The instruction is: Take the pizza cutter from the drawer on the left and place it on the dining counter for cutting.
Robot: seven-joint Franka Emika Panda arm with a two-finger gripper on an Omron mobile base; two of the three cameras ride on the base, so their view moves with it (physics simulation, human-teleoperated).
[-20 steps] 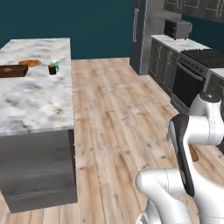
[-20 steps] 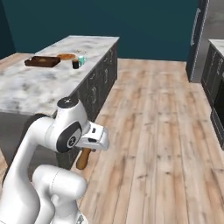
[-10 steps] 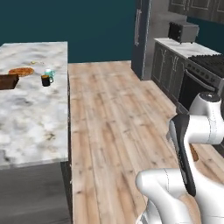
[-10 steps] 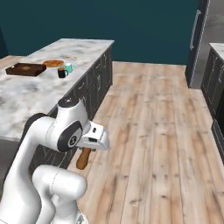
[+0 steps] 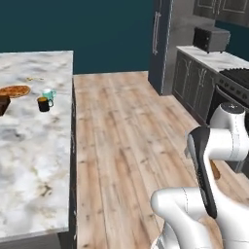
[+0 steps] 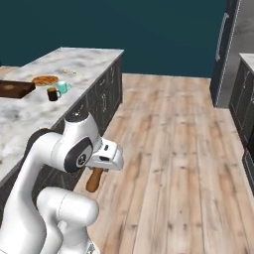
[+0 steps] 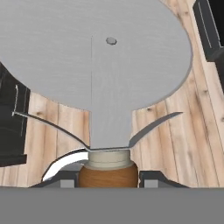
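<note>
Left base view puts the dining counter (image 5: 29,160) along the left edge, a long white-grey marble slab with brown veining that runs from near to far. On its far part lie a pizza (image 5: 14,91), a dark mug (image 5: 44,104) and, just beside it, a pale teal mug (image 5: 49,94); a dark wooden board (image 5: 4,104) shows at the left border. Light wood floor (image 5: 126,141) fills the middle. To the right, far off, stand a tall steel fridge (image 5: 168,39), dark cabinets under a second marble counter (image 5: 214,59) with a toaster (image 5: 211,39) on it, and a stove (image 5: 238,78) nearer. The white arm rises at the lower right.

Right base view shows the same counter (image 6: 30,116) on the left with the board (image 6: 15,89), pizza (image 6: 45,80) and the two mugs (image 6: 57,91), well apart from the arm. Below the wrist, over the floor, the brown wooden handle of the pizza cutter (image 6: 94,179) hangs down from the gripper (image 6: 99,166).

Hand view shows the cutter (image 7: 96,57) held between the two dark fingertips (image 7: 154,178): the jaws stand narrow, clamped on either side of the brown handle, and the round grey blade spreads out above it, with floorboards behind and dark cabinet fronts at the left and upper right edges.
</note>
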